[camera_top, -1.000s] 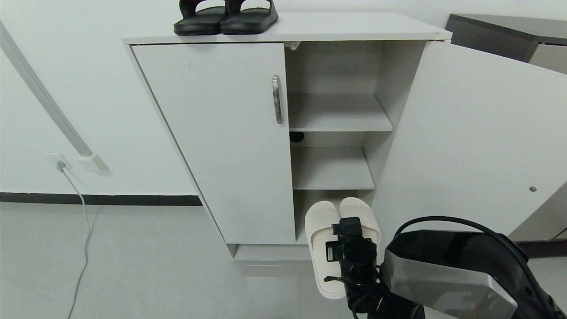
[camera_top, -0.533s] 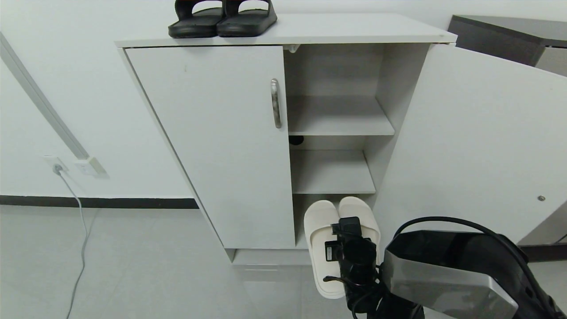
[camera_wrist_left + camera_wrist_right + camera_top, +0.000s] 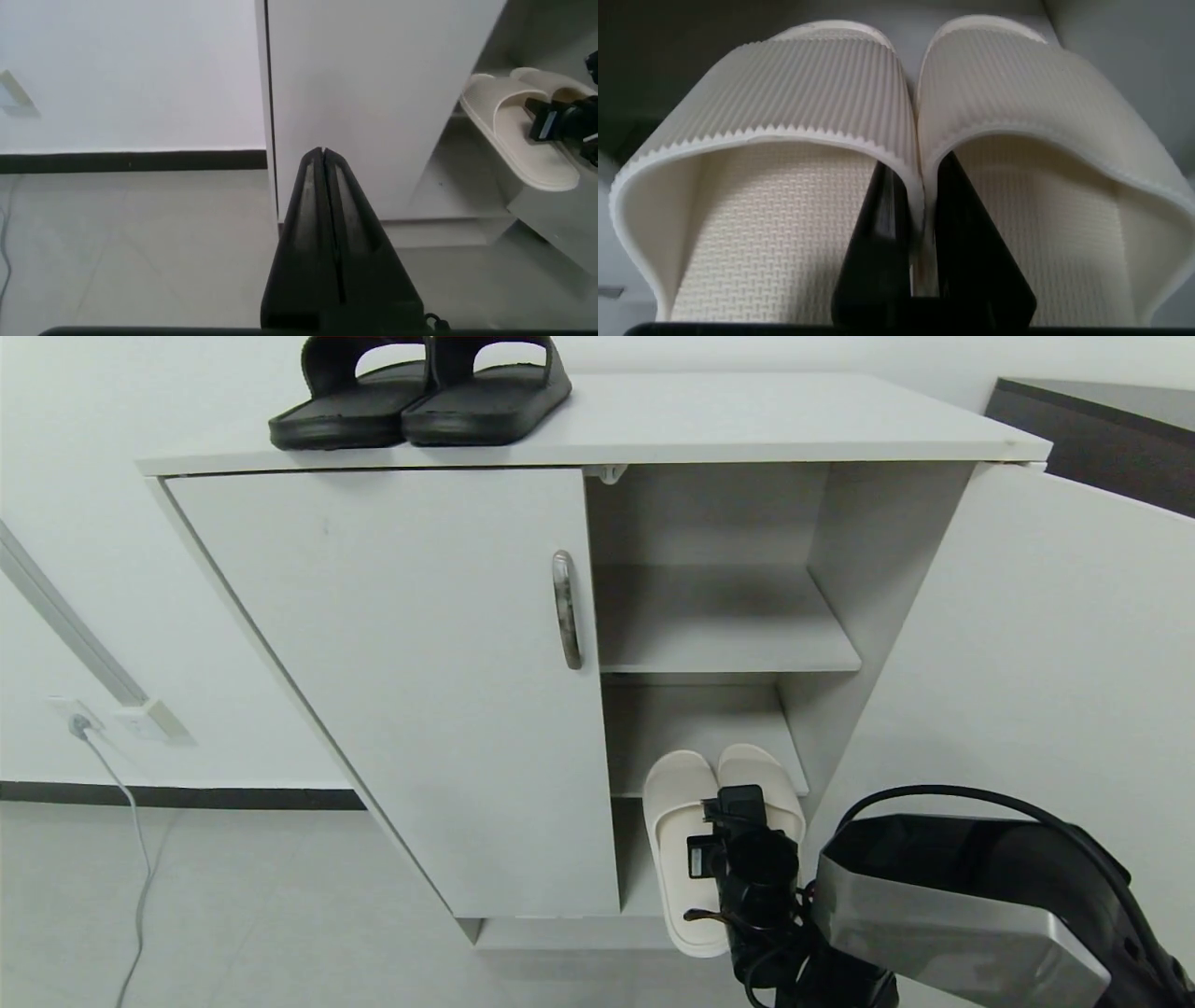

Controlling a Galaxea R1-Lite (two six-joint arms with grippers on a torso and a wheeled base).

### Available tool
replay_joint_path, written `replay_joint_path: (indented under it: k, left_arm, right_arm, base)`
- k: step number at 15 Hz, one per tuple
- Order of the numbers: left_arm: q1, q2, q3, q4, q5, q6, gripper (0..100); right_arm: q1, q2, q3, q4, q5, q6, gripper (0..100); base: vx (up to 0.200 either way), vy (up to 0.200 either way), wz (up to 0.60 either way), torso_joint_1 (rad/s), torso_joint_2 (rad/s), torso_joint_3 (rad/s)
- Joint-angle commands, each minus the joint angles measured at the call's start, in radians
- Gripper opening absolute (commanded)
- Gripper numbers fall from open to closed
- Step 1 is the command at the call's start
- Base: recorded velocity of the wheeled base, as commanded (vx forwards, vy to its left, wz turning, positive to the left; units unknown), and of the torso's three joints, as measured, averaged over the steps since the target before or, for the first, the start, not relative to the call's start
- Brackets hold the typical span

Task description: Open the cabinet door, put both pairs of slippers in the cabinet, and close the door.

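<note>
- R gripper (image 3: 738, 814) is clamping the pair of white slippers (image 3: 680, 821), holding them up in front of the cabinet's (image 3: 747, 420) open right side.
- In the R wrist view its black fingers (image 3: 878, 252) are pinching the two inner side walls of the white slippers (image 3: 785, 140) together. One finger is sitting inside each slipper, under the ribbed straps.
- The white slippers are lying side by side and touching, toes pointing into the cabinet, heels sticking out past its front.
- Their toes are overlapping the front edge of the 2nd shelf (image 3: 695, 737) in the head view. Can't tell if they are touching it.
- L gripper (image 3: 323, 163) is hanging low over the floor (image 3: 140, 243) w/ its fingers pressed flat together, gripping nothing.
- It is pointing at the bottom of the shut left door (image 3: 374, 84). The white slippers (image 3: 509, 112) and the R gripper (image 3: 561, 117) are showing off to one side in the L wrist view.
- The black slippers (image 3: 420, 392) are sitting as a pair on the cabinet top, above the left door (image 3: 392, 681), near the front edge.
- The left door is staying flush w/ the frame, its metal handle (image 3: 566, 609) upright by the centre edge.
- The right door (image 3: 1046, 653) is standing swung wide open, baring the top shelf (image 3: 719, 625) and the 2nd shelf.
- A grey cable (image 3: 140, 859) is running from a wall socket (image 3: 73, 717) down to the floor, well apart from the cabinet.
</note>
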Motion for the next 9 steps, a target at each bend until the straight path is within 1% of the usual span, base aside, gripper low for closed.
replay_joint_path:
  k: [1,3,6,7,9]
  left_arm:
    - [0.0,0.0,0.0,0.0,0.002,0.001,0]
    - [0.0,0.0,0.0,0.0,0.002,-0.002,0]
    - [0.0,0.0,0.0,0.0,0.002,0.0,0]
    - [0.0,0.002,0.0,0.0,0.002,0.0,0]
    - [0.0,0.0,0.0,0.0,0.002,-0.002,0]
  right_arm:
    - [0.0,-0.005,-0.001,-0.001,0.005,0.0,0]
    - [0.0,-0.002,-0.006,-0.001,0.008,-0.003,0]
    - [-0.018,-0.001,-0.032,0.043,0.051,-0.002,0]
    - [-0.029,0.005,-0.068,0.091,0.074,0.009,0]
    - [-0.049,0.03,-0.144,0.159,0.079,0.02,0]
  base:
    - [0.0,0.0,0.0,0.0,0.0,0.0]
    - [0.0,0.0,0.0,0.0,0.0,0.0]
    - [0.0,0.0,0.0,0.0,0.0,0.0]
    - [0.0,0.0,0.0,0.0,0.0,0.0]
    - [0.0,0.0,0.0,0.0,0.0,0.0]
